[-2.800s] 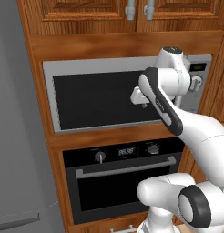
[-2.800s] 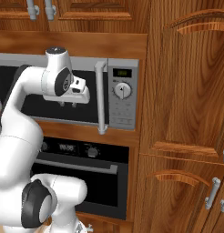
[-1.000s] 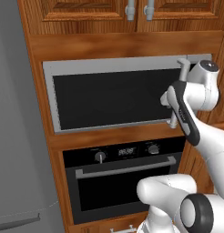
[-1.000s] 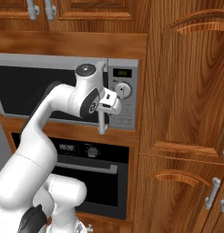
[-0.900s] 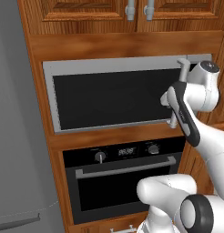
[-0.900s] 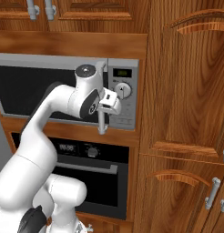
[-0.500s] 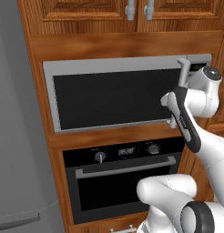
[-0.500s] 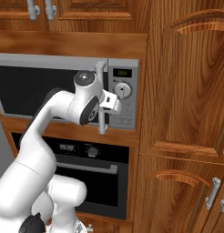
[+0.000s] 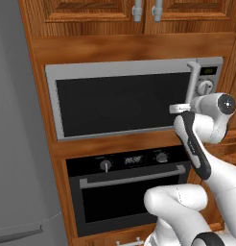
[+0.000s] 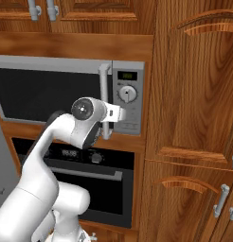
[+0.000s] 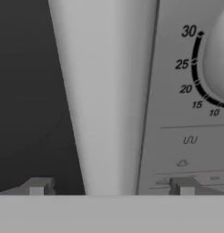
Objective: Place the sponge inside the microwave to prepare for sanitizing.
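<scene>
The microwave (image 9: 134, 98) is built into the wood cabinetry above the oven (image 9: 132, 192), and its door is shut. The sponge cannot be located from these views, so you cannot yet confirm where it lies.

The gripper (image 11: 109, 184) is spread wide and holds nothing. In the hand view, one fingertip (image 11: 37, 185) sits left of the handle (image 11: 107, 95) and the other sits right of it, so the bar stands between the jaws. In the right base view the gripper (image 10: 119, 113) is at the lower part of the handle (image 10: 104, 101). The step in hand appears to be opening the door.

Watch for these faults:

- **Incomplete capture.** How deep the bar sits between the fingers cannot be read. If you close too early, the pads may catch only its front face and slip off when you pull.
- **Panel contact.** The right fingertip is near the control panel, well below the timer dial (image 11: 214, 59). A sideways drift could press it against the panel or its lower buttons.
- **Straight pull.** The door swings on a hinge at its far side. Pulling straight back instead of along an arc would load the grip and could tear the fingers off the bar.
- **Low grip.** Holding near the handle's lower end may twist the hand as the door moves.
</scene>
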Available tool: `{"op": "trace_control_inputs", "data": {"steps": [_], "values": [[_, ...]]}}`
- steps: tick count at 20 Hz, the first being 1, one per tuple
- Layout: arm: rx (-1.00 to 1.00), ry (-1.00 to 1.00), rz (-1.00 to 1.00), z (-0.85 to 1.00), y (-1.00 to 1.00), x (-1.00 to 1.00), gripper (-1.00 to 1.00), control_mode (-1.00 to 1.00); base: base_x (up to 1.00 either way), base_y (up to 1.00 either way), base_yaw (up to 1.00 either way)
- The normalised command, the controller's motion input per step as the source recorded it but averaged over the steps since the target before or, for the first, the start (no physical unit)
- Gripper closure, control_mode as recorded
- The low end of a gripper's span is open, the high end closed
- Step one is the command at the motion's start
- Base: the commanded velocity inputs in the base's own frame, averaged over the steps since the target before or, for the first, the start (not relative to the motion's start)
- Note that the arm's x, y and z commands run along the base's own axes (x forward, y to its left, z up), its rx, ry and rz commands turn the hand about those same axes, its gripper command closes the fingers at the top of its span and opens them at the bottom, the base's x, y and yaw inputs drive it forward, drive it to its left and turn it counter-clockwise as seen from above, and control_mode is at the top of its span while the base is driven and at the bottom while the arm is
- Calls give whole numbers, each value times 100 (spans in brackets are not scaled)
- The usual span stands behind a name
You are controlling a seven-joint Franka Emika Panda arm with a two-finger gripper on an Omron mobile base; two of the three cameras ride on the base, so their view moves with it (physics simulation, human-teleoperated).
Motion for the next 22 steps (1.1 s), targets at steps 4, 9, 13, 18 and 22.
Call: {"op": "trace_control_inputs", "data": {"steps": [4, 9, 13, 18, 22], "values": [[0, -31, 6, 0, 0, 9, 100, -100, 0, 0, 0], [0, -8, 2, 0, 0, 3, 100, -100, 0, 0, 0], [0, 0, 0, 0, 0, -1, 100, -100, 0, 0, 0], [0, -1, 0, 0, 0, -35, 100, -100, 0, 0, 0], [0, -1, -4, 0, 1, -58, 100, -100, 0, 0, 0]]}}
